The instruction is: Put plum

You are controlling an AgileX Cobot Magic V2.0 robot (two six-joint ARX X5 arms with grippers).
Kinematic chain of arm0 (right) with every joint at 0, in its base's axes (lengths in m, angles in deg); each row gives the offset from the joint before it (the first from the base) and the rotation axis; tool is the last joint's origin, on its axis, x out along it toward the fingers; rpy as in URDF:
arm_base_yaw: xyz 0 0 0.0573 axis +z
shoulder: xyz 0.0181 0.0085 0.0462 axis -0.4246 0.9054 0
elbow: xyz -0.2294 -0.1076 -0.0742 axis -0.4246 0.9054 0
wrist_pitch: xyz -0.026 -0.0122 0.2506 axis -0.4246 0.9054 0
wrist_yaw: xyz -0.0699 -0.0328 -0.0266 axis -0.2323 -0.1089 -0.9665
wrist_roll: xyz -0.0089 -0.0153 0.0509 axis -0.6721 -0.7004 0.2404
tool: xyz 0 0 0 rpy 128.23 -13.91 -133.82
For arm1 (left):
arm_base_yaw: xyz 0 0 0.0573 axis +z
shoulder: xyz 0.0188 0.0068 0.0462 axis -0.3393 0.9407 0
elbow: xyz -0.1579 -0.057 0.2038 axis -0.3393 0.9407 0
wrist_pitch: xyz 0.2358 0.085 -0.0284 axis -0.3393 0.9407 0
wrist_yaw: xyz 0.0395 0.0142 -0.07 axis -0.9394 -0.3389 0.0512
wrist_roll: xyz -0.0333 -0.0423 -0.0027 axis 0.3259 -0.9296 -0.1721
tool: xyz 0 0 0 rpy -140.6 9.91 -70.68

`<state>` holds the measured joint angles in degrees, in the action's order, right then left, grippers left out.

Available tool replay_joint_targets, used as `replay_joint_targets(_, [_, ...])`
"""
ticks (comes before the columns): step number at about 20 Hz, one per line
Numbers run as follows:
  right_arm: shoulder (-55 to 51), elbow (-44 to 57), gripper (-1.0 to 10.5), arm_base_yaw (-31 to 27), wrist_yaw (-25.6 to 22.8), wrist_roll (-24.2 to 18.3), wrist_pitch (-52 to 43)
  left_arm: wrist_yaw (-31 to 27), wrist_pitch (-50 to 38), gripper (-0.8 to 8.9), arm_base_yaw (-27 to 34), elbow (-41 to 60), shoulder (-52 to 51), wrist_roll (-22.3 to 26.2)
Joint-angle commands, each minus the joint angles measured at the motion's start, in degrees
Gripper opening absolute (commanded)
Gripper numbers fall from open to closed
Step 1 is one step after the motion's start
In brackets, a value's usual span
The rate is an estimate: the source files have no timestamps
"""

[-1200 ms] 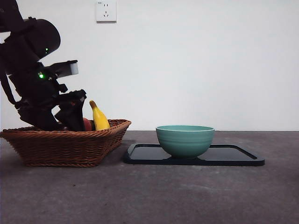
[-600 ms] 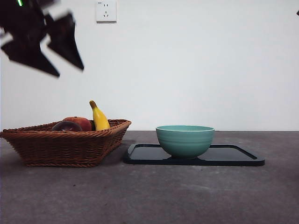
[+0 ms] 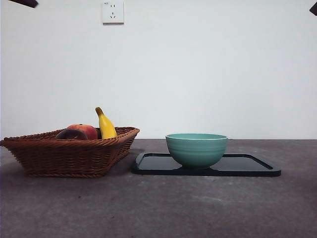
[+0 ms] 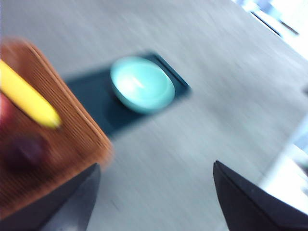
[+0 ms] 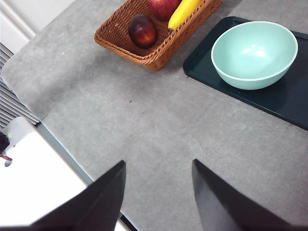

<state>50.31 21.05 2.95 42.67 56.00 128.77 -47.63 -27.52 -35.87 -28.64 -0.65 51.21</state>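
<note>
The left claw (image 4: 154, 192) has risen away, empty and agape, leaving the plum (image 5: 142, 30) in its basket (image 5: 120, 41).

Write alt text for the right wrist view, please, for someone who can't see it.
A dark plum lies in a wicker basket beside a red fruit and a banana, on a grey table. Next to the basket an empty teal bowl stands on a dark tray. The right end effector hangs open high above, holding nothing.
</note>
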Motion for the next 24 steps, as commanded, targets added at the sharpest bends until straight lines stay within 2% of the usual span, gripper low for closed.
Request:
replay_joint_targets(1, [0.3, -1.1, 2.2, 0.3, -0.2, 0.6, -0.6, 3.4, 5.9, 3.74, -0.2, -0.6, 0.0, 3.1])
replay_joint_targets(5, [0.3, -1.1, 2.2, 0.3, -0.2, 0.6, -0.5, 4.9, 11.3, 3.74, -0.2, -0.6, 0.0, 5.4])
replay_joint_targets(14, [0.3, -1.1, 2.2, 0.3, -0.2, 1.1, -0.5, 4.9, 11.4, 3.74, -0.2, -0.6, 0.0, 6.0])
replay_joint_targets(18, [0.4, -1.1, 2.2, 0.3, -0.3, 4.1, -0.9, 4.9, 11.4, 3.74, -0.2, -0.6, 0.0, 6.0])
replay_joint_targets(22, [2.9, -2.1, 2.2, -0.4, -7.0, 10.8, -7.4, 4.9, 11.4, 3.74, -0.2, -0.6, 0.0, 6.0])
replay_joint_targets(24, [7.5, -5.0, 2.2, -1.9, -9.5, 11.0, -8.0, 4.9, 11.4, 3.74, -0.2, -0.6, 0.0, 6.0])
